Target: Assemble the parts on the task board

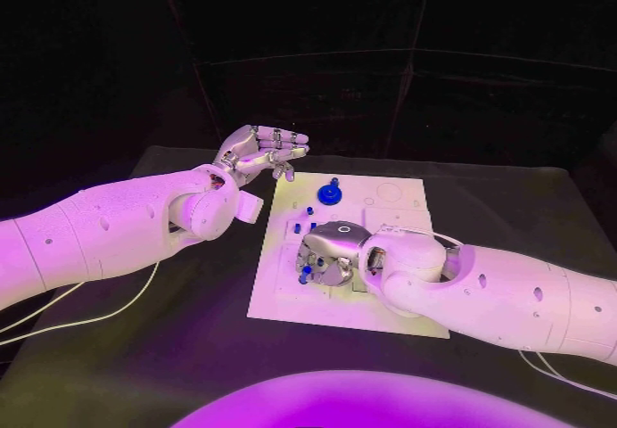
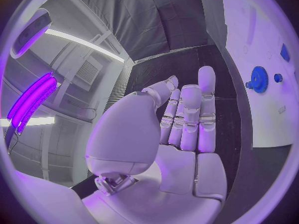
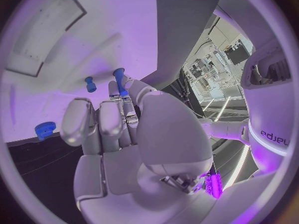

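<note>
Over the task board (image 1: pixel 276 294), right hand (image 1: pixel 329 254) is pinching a small blue peg (image 3: pixel 119 79); another peg (image 3: pixel 91 84) stands just beside its fingertips, gear (image 1: pixel 331 192) seated further out. Left hand (image 1: pixel 261 150) hovers off-board, loosely curled, holding nothing. Looks partway done.

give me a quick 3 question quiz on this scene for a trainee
1. True or false: the left hand holds a blue part.
2. Which hand is over the white board? A) left B) right C) both
3. Fill in: the blue gear stands on the ____ half of the board, the half away from the robot.

Key
1. False: its fingers are curled with nothing seen in them, and it hangs beside the board's far left corner.
2. B: the right hand is down over the board's middle, and the right wrist view shows a blue peg at its fingertips.
3. far
</note>
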Robot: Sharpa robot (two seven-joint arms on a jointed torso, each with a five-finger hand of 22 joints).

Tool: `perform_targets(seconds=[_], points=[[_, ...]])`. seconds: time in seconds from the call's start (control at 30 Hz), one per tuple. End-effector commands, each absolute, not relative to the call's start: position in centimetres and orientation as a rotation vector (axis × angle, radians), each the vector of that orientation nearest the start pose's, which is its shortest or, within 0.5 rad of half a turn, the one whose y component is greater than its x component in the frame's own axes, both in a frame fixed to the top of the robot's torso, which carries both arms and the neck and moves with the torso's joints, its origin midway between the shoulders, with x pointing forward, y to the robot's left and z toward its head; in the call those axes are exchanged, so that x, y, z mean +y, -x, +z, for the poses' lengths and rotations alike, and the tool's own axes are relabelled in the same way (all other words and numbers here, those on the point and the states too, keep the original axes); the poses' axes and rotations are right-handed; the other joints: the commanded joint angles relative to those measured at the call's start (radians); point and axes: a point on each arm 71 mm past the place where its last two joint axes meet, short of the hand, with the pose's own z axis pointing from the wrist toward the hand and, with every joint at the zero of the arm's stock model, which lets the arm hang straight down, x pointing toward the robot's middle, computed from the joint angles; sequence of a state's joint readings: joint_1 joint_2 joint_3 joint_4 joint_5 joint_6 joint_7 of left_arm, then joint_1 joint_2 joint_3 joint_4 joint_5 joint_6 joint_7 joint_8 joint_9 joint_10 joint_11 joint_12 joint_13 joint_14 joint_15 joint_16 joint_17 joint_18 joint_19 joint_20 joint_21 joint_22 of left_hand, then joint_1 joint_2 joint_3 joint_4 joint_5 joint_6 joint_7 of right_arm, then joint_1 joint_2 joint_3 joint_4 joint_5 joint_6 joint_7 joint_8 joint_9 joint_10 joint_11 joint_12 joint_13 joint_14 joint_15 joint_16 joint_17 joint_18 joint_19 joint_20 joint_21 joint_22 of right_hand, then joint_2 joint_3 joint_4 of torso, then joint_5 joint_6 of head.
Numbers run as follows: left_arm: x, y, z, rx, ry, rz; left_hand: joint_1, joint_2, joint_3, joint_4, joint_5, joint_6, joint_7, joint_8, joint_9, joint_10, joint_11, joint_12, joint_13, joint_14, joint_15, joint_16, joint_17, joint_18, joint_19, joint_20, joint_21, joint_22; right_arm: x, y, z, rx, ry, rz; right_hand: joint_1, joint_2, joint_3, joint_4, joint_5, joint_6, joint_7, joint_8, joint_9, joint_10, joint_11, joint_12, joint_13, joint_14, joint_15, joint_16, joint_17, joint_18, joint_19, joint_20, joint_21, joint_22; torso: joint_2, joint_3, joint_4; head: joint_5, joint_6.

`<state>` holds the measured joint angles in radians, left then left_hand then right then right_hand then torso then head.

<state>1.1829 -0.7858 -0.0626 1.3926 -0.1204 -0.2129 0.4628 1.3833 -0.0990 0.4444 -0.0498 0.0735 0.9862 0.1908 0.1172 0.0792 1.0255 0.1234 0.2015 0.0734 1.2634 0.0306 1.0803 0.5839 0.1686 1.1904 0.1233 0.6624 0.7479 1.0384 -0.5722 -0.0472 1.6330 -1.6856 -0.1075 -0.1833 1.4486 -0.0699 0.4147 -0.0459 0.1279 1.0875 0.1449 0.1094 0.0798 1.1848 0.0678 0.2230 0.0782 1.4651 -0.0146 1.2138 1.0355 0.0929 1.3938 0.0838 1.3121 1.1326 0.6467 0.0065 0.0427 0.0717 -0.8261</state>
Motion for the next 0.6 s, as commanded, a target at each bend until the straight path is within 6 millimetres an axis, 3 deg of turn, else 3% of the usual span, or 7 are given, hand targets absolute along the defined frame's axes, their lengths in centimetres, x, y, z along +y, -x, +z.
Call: perform_targets(seconds=[0.03,0.27,0.43,0.53,0.6], points=[[21.18,-50.44,-19.46,1.437,0.945,-1.585,-0.007,0.003,-0.005,0.001,0.006,-0.005,0.003,0.003,-0.001,-0.005,0.001,0.006,-0.001,-0.007,-0.001,-0.001,-0.001,0.015,-0.004,0.003,-0.005,-0.002,-3.42,-39.36,-24.78,1.840,0.595,0.847,-0.003,-0.005,0.007,-0.001,-0.002,0.007,0.003,-0.001,0.001,0.007,0.002,-0.005,0.001,0.026,-0.002,0.007,-0.001,-0.006,0.003,0.002,0.005,0.002,0.001,0.0009,0.0003,0.002,-0.003],[21.21,-50.44,-19.46,1.437,0.945,-1.584,-0.007,0.003,-0.005,0.001,0.006,-0.005,0.003,0.003,-0.001,-0.005,0.001,0.006,-0.001,-0.007,-0.001,-0.001,-0.001,0.015,-0.004,0.003,-0.005,-0.002,-3.15,-39.24,-24.80,1.835,0.600,0.857,-0.011,-0.009,0.008,-0.001,-0.005,0.001,0.005,-0.006,-0.001,0.002,0.003,-0.011,0.000,0.024,-0.001,0.004,-0.006,-0.004,-0.001,0.002,0.001,-0.006,0.000,0.0005,-0.0012,0.003,-0.004],[21.23,-50.45,-19.46,1.437,0.946,-1.583,-0.007,0.003,-0.005,0.001,0.006,-0.005,0.003,0.003,-0.001,-0.005,0.001,0.006,-0.001,-0.007,-0.001,-0.001,-0.001,0.015,-0.004,0.003,-0.005,-0.002,-3.01,-39.16,-24.72,1.824,0.601,0.878,-0.059,-0.043,-0.003,0.014,0.009,-0.048,0.026,-0.038,-0.013,-0.076,0.030,-0.066,-0.015,0.020,0.019,0.000,-0.015,-0.001,-0.015,0.017,-0.013,-0.027,0.000,0.0006,-0.0010,0.003,-0.003],[21.23,-50.45,-19.46,1.437,0.946,-1.583,-0.007,0.003,-0.005,0.001,0.006,-0.005,0.003,0.003,-0.001,-0.005,0.001,0.006,-0.001,-0.007,-0.001,-0.001,-0.001,0.015,-0.004,0.003,-0.005,-0.002,-2.98,-39.12,-24.67,1.819,0.599,0.893,-0.081,-0.061,-0.017,0.022,0.008,-0.094,0.025,-0.050,-0.017,-0.090,0.033,-0.074,-0.013,0.018,0.024,-0.002,-0.019,0.001,-0.019,0.024,-0.016,-0.032,0.000,0.0010,-0.0004,0.003,-0.003],[21.25,-50.45,-19.47,1.437,0.946,-1.582,-0.007,0.003,-0.005,0.001,0.006,-0.005,0.003,0.003,-0.001,-0.005,0.001,0.006,-0.001,-0.007,-0.001,-0.001,-0.001,0.015,-0.004,0.003,-0.005,-0.002,-2.96,-39.08,-24.58,1.810,0.595,0.906,-0.099,-0.075,-0.043,0.030,-0.006,-0.156,0.020,-0.049,-0.017,-0.104,0.030,-0.080,-0.012,0.016,0.022,-0.002,-0.022,0.002,-0.021,0.025,-0.018,-0.034,-0.001,0.0008,-0.0004,0.003,-0.003]])
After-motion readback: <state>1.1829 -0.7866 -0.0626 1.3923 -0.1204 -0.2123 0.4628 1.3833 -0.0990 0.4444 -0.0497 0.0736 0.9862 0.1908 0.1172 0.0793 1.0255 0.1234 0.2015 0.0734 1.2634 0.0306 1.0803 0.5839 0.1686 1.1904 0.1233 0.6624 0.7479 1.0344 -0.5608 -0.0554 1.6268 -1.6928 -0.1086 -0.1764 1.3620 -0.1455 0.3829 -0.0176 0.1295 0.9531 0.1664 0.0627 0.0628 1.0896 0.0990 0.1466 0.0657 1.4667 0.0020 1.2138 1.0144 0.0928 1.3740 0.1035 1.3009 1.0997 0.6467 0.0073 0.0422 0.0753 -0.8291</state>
